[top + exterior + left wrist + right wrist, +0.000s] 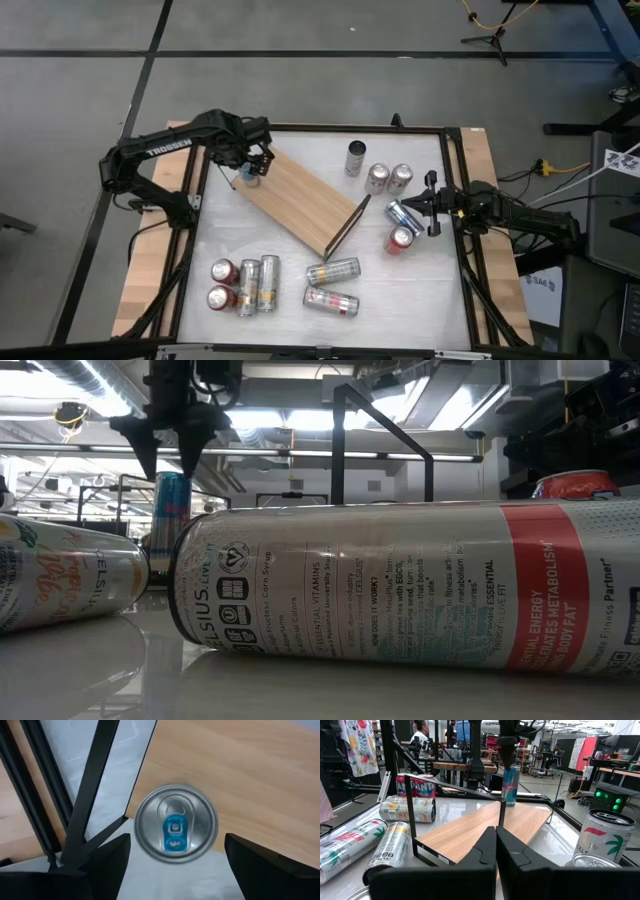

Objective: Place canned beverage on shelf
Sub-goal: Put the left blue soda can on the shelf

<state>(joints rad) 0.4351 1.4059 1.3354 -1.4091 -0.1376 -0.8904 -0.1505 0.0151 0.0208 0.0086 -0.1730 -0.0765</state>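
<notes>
High view: white bench (420,300) with a wooden shelf (300,195) lying on it at a slant, one arm at each side.
Left claw (250,170): spread wide, hanging straight above an upright can at the shelf's far-left corner.
Left wrist view: blue-tabbed can (176,823) seen top-on between the two fingers (107,865), a gap on each side, not gripped; whether it stands on the board's edge or just beside it cannot be told.
Low view: left claw (168,455) points down over the top of the blue can (172,505), tips apart and just above its rim.
Shelf: light-brown board with a thin black frame, its near end turned toward the right claw, its far end under the left claw.
Loose cans: two lie and two red ones stand in a cluster well below the left claw (243,283); two more lie side by side between the claws, nearer the bench front (332,286).
Standing cans: three upright beyond the shelf, just left of the right claw (376,170).
Right claw (430,205): fully closed, holding nothing, resting at the right edge of the bench and pointing at the shelf.
Beside right claw: a blue can (402,215) lying and a red can (399,240) standing, just in front of its tips.
</notes>
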